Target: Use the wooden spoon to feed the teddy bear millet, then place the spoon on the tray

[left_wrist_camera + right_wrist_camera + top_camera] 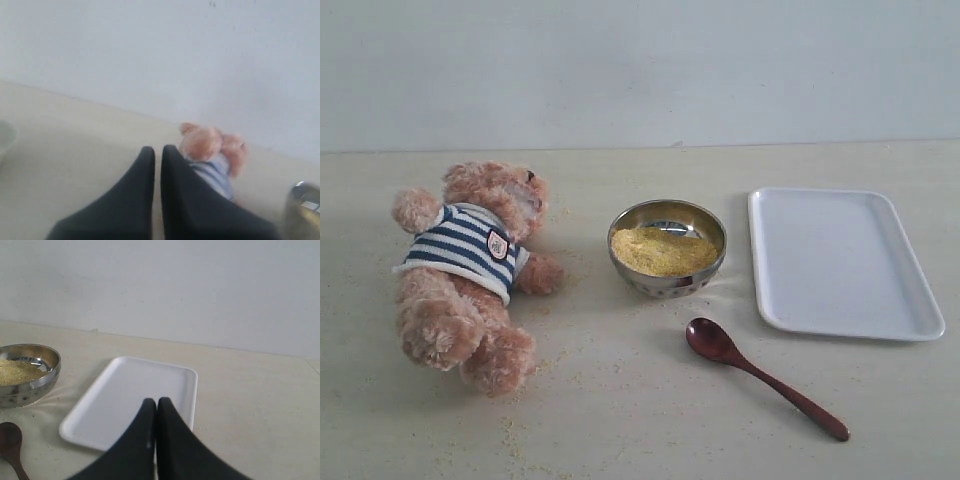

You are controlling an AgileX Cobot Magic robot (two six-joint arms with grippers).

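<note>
Clenched and empty: right pincer and left pincer. Beside the right pincer, probably below it, the wooden spoon lies untouched. Feeding hasn't begun; next, open and take its handle.

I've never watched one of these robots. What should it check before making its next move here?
1. Wooden spoon free to pick up: ok, it lies alone on the table.
2. Right gripper open to take the spoon: not ok, its jaws are shut on nothing.
3. Left gripper clear of the teddy bear: ok, it is shut, empty and apart from it.
4. Millet ready to scoop: ok, there is a mound in the steel bowl.
5. Bear's mouth reachable: cannot tell, it lies on the table with its face unclear.
6. Tray free for the spoon: ok, nothing lies on it.
</note>
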